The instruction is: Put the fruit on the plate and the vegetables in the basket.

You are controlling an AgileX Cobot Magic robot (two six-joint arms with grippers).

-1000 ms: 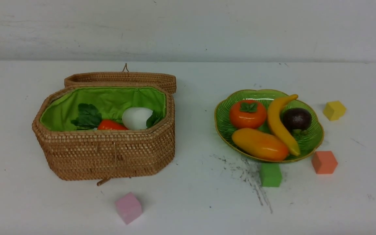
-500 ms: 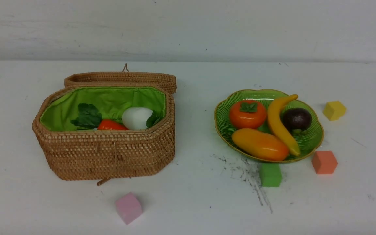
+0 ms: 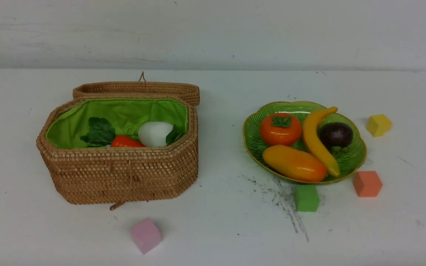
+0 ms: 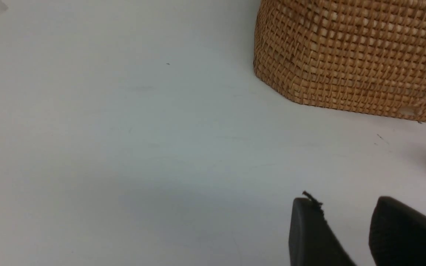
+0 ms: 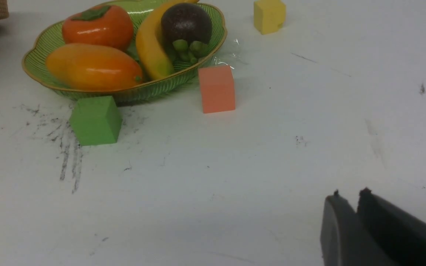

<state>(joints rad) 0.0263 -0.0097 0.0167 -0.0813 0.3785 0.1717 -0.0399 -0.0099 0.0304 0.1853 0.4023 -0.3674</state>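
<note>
The left gripper (image 4: 344,204) is hovering low over the bare table (image 3: 216,236) with its jaws standing apart and nothing between them. The side wall of the basket (image 3: 124,173) is showing well beyond its tips. The right gripper (image 5: 350,195) is hanging over open tabletop too. Its jaws are drawn almost together, leaving only a thin slit, and they are grasping nothing. The green cube (image 5: 95,120) and orange cube (image 5: 217,88) are lying farther out, just in front of the plate (image 3: 359,157). Neither arm is reaching into the front view, and across the last second nothing there is shifting: every item is sitting exactly where it was. The persimmon (image 3: 280,129), mango (image 3: 294,163), banana (image 3: 314,142) and mangosteen (image 3: 336,135) are all resting on the plate, packed close together. The radish (image 3: 155,133) and carrot (image 3: 126,142) are lying inside the basket against its green lining, with leaves (image 3: 98,132) beside them and the lid (image 3: 135,88) folded back behind. The eggplant is not showing anywhere; it may be lying below the near rim, but that cannot be told from here. The pink cube (image 3: 145,235) and yellow cube (image 3: 378,125) are sitting loose on the table, belonging to neither container. With both grippers empty and pulled clear and nothing stirring, the sorting is looking finished, apart from the unconfirmed eggplant.
</note>
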